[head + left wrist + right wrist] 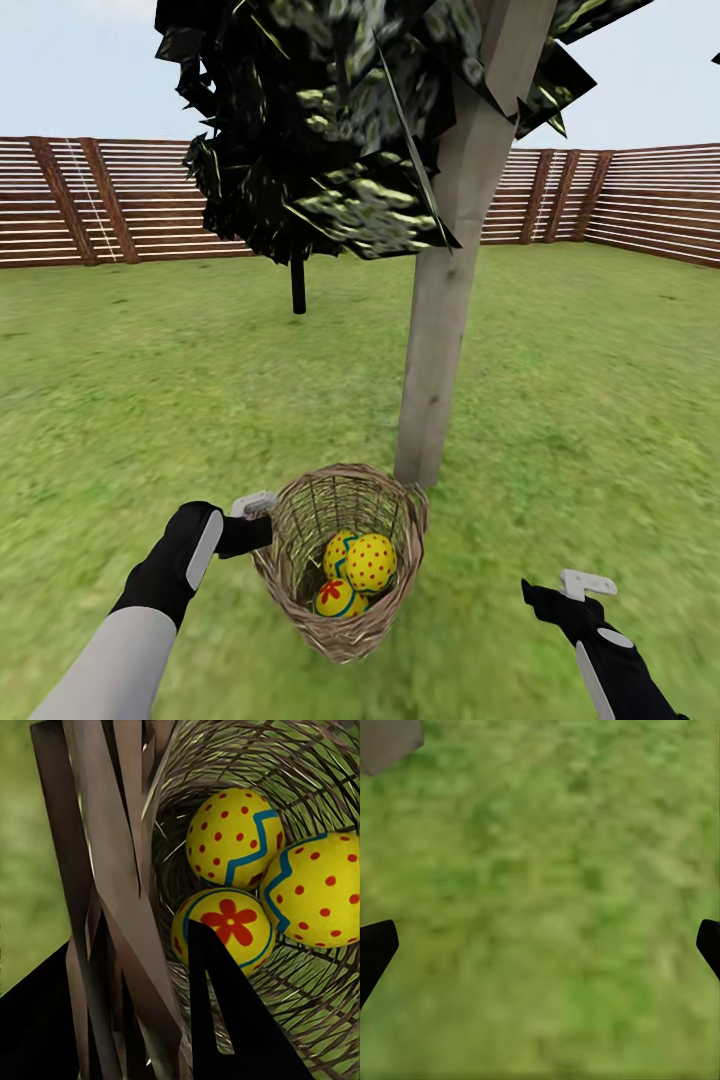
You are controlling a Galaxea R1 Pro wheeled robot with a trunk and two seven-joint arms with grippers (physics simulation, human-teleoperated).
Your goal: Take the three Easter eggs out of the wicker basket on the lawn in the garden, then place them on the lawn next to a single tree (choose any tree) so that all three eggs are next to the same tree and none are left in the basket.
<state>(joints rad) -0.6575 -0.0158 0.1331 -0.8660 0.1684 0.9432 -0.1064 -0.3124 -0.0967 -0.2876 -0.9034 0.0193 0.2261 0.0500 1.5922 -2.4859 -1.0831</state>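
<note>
The wicker basket (pixel 300 580) stands upright with its mouth facing up, close to the foot of the pale grey tree (pixel 440 350) on the lawn (pixel 600 400). Three yellow Easter eggs lie inside: a dotted one (pixel 371 562), a zigzag one (pixel 337 547) and the flower one (pixel 337 598). My left gripper (pixel 255 520) is shut on the basket's rim (pixel 112 892), one finger inside next to the flower egg (pixel 225 926), with the other eggs (pixel 232 836) (pixel 319 889) beyond. My right gripper (pixel 555 590) hangs open over bare grass to the basket's right, fingers (pixel 375 945) wide apart.
A thin black-trunked tree (pixel 298 285) stands farther back on the grass. A brown slat fence (pixel 100 200) rings the garden. Open grass lies on both sides of the pale trunk and in front of me. A grey corner of the trunk (pixel 386 742) shows in the right wrist view.
</note>
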